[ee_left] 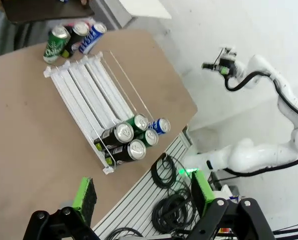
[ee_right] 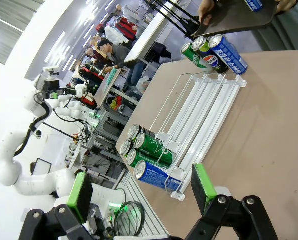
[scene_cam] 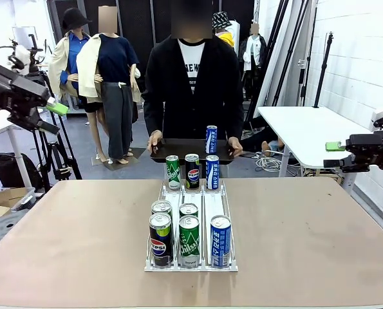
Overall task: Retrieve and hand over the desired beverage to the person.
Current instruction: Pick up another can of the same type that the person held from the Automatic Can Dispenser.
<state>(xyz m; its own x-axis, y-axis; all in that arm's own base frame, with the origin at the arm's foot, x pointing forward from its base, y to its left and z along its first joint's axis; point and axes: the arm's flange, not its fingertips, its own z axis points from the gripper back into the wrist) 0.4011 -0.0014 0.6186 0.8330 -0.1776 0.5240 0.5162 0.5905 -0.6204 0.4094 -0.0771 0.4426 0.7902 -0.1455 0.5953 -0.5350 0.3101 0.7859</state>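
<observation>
- The left gripper (ee_left: 142,189) hangs raised off to the left of the can rack (scene_cam: 214,203), jaws spread wide, green pads (ee_left: 84,192) well apart, gripping nothing.
- The right gripper (ee_right: 141,187) is equally wide open and empty, out to the right of the rack and off the table (scene_cam: 82,244).
- The person (scene_cam: 191,84), in a black jacket over a white printed T-shirt, stands beyond the rack's far end. Their hands (scene_cam: 155,140) hold a dark tray (scene_cam: 181,149) bearing one upright blue can (scene_cam: 211,139).
- A far row of cans (scene_cam: 192,171), green, Pepsi and blue, stands at the rack's far end.
- A near cluster of cans (scene_cam: 189,239) sits at its near end: Pepsi, green and blue in front, two more behind.
</observation>
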